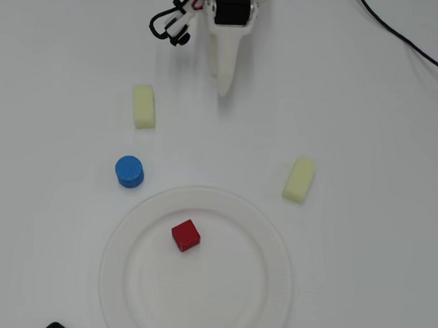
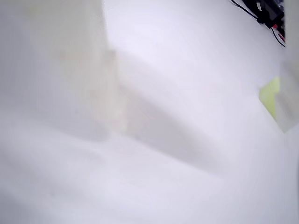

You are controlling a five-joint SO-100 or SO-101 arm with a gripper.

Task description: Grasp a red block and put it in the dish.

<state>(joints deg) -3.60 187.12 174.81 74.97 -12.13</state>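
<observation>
Red block [image 1: 186, 235] lies inside the dish [image 1: 121, 278], overhead view. It sits on the flat inner floor, a little left of and above the dish centre, rotated slightly, clear of the rim. Nothing touches it.

Dish takes up the lower middle of the white table [image 1: 389, 148]. Its bottom edge runs out of the picture.

Blue cylinder [image 1: 129, 171] stands upright just outside the dish rim, upper left, apart from it. One pale yellow block [image 1: 143, 106] lies above the cylinder, long side running up-down. A second pale yellow block [image 1: 300, 179] lies to the right of the dish, near the rim but not touching, tilted a little.

Gripper [image 1: 224, 84] hangs at top centre, white, tip pointing down toward the dish, well apart from it and from the red block. Fingers are apart, a second, shorter tip showing at the left of the main one, holding nothing. Black and red wiring [image 1: 172, 23] bunches at its left. A dark cable [image 1: 413, 44] crosses the top right corner.

Wrist view: heavily blurred. A broad pale finger [image 2: 70, 70] fills the left side over the bare table. A bit of the yellow block [image 2: 270, 95] shows at the right edge, partly behind another blurred pale part. Dark wiring [image 2: 266, 11] at top right. Red block and dish do not appear here.
</observation>
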